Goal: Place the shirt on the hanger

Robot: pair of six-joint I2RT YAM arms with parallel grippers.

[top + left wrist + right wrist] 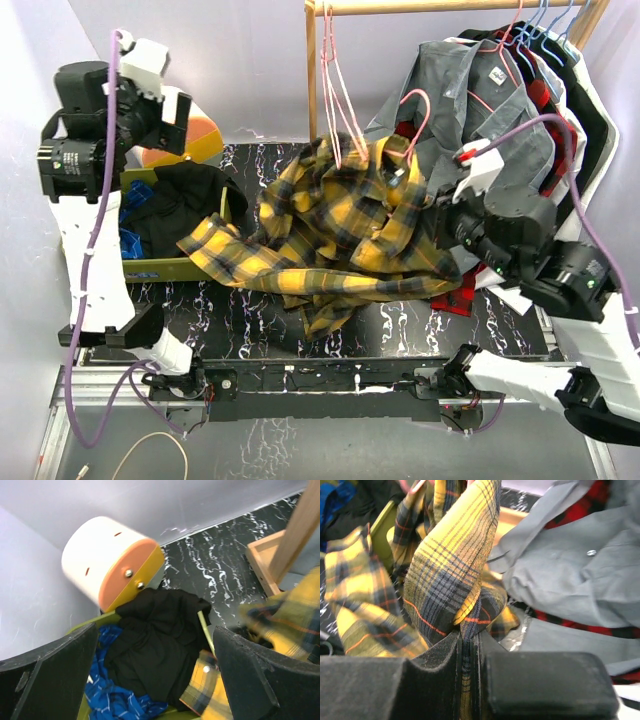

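The yellow, black and green plaid shirt (340,230) lies crumpled across the middle of the marble table, one sleeve reaching left toward the bin. A thin pink hanger (338,100) hangs from the wooden rail, its lower end at the shirt's top edge. A second pink hook (418,105) rises from the shirt's collar area. My right gripper (445,215) is at the shirt's right edge, shut on a fold of the shirt (445,570), which is pinched between its fingers (435,665). My left gripper (155,670) is raised at the far left above the bin, open and empty.
A green bin (160,268) at the left holds a black garment (155,635) and blue cloth (115,695). A white and orange cylinder (110,560) stands behind it. A grey shirt (480,100) and a red plaid shirt (575,510) hang on the wooden rack (311,70) at the right.
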